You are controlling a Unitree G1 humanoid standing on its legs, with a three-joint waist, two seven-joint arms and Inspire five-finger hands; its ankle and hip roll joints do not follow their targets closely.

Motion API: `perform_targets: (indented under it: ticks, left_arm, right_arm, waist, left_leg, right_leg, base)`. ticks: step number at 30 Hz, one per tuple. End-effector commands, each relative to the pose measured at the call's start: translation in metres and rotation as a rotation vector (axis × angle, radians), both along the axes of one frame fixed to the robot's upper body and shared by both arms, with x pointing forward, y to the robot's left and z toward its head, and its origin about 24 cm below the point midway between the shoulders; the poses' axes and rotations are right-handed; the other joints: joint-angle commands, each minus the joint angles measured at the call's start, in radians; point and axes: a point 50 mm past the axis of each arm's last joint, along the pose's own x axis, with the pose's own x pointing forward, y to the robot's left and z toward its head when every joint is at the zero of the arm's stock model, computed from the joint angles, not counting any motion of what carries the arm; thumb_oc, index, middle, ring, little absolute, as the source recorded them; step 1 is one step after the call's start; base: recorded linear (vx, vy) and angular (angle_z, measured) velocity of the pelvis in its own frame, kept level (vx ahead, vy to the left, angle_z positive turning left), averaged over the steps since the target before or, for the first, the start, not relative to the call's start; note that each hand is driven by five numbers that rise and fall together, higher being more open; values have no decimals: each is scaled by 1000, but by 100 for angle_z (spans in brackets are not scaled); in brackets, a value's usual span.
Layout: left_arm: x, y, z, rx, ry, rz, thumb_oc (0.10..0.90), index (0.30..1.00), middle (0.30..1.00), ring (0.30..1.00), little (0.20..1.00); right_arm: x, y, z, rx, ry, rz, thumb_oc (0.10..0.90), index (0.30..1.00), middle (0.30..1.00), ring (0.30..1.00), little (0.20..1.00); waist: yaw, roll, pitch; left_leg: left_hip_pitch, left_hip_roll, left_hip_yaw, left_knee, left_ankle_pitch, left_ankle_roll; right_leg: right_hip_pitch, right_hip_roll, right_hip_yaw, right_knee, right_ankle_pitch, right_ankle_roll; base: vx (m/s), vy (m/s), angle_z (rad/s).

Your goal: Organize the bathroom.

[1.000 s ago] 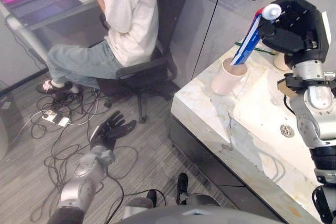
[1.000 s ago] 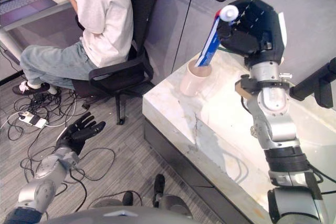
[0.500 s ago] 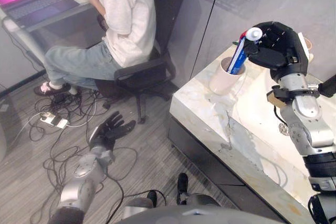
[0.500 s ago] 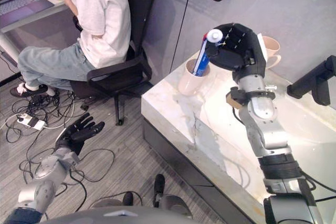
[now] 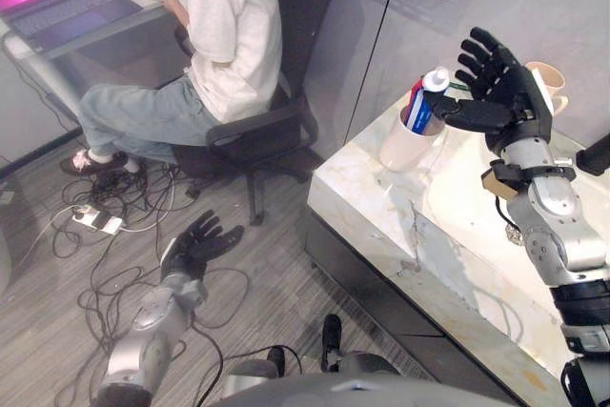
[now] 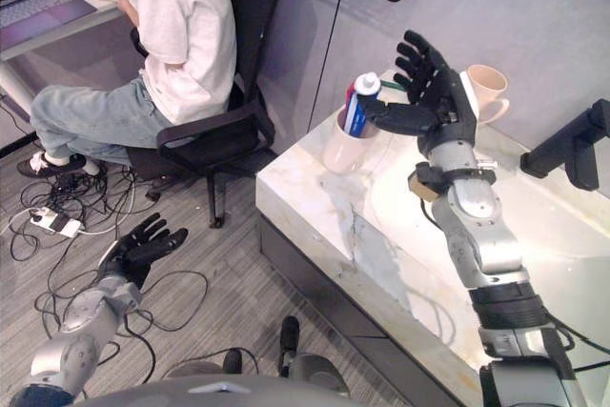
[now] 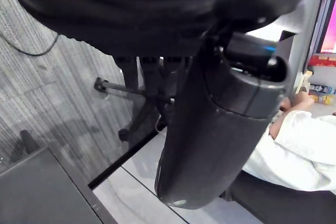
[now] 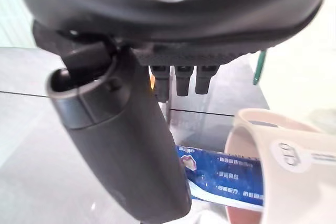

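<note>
Left eye view, toothpaste (image 5: 420, 110) released into cup (image 5: 399, 148)

On the bench (image 5: 448, 235) stood two cups: one (image 5: 402, 143) holding one toothpaste tube (image 5: 420, 107), another (image 6: 485, 90) farther back. Beside the bench sat one person (image 5: 229, 26) on one chair (image 5: 286, 92).
</note>
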Motion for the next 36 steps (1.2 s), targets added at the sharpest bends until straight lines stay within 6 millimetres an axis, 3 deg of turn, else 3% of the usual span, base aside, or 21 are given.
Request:
perform_targets:
  ticks: [1,12,18,21,22,26,29,31,34,36]
  left_arm:
    - [22,0,30,15,-187,-15,800,900,900,900,900]
    - [30,-5,35,36,-215,-13,800,900,900,900,900]
    - [35,-8,40,58,-235,-46,800,900,900,900,900]
    - [38,-9,44,77,-252,-62,800,900,900,900,900]
    - [42,-7,48,85,-261,-56,800,900,900,900,900]
    - [50,-5,54,89,-283,-54,800,900,900,900,900]
    - [52,-5,56,89,-291,-47,800,900,900,900,900]
    - [52,0,58,113,-313,-19,800,900,900,900,900]
    - [45,10,55,162,-304,18,800,900,900,900,900]
    - [41,14,51,170,-292,22,800,900,900,900,900]
  right_arm:
    - [-4,7,53,164,-237,102,800,900,900,900,900]
    - [-13,7,13,336,-61,172,800,900,900,900,900]
    - [-22,2,20,356,-151,121,800,900,900,900,900]
    - [-27,-3,27,382,-237,93,800,900,900,900,900]
    - [-29,-5,33,432,-283,105,800,900,900,900,900]
    - [-30,-3,40,475,-369,124,800,900,900,900,900]
    - [-32,-2,44,485,-419,112,800,900,900,900,900]
    - [-40,-5,55,477,-544,64,800,900,900,900,900]
    - [-55,-10,68,476,-686,14,800,900,900,900,900]
    - [-68,-15,74,458,-763,-28,800,900,900,900,900]
  waist:
    - [-20,-10,-78]
    - [-61,-5,-71]
    - [-79,-1,-55]
    - [-88,-1,-41]
    - [-90,-1,-36]
    - [-66,13,-43]
    - [-51,18,-52]
    - [-28,11,-59]
    - [-21,-2,-71]
    - [-22,-7,-86]
  left_leg:
    - [-42,-26,70,8,3,-1]
    - [-50,-32,84,-3,5,4]
    - [-56,-31,99,-3,3,3]
    - [-64,-23,109,-3,10,2]
    - [-71,-16,129,-3,13,5]
    - [-94,10,187,-3,29,10]
    - [-115,22,215,-3,44,10]
    - [-150,33,269,-3,60,6]
    - [-186,38,314,-3,75,5]
    - [-210,47,343,-3,86,-18]
  right_leg:
    - [129,8,-33,-4,-137,73]
    - [84,-10,-9,-4,-91,106]
    - [37,-37,-29,1,-42,139]
    - [0,-47,-47,39,-15,159]
    - [-18,-59,-81,95,-14,167]
    - [3,-88,-174,223,-85,150]
    - [21,-97,-198,269,-105,140]
    - [80,-103,-195,323,-142,150]
    - [146,-82,-167,293,-184,156]
    - [210,-47,-170,174,-243,136]
  base:
    - [-123,60,-3]
    - [-135,61,-7]
    - [-138,43,-7]
    - [-172,-9,-15]
    - [-224,1,-10]
    - [-222,15,-20]
    - [-180,11,-54]
    - [-259,-27,-45]
    - [-161,-48,-60]
    - [-179,-124,-70]
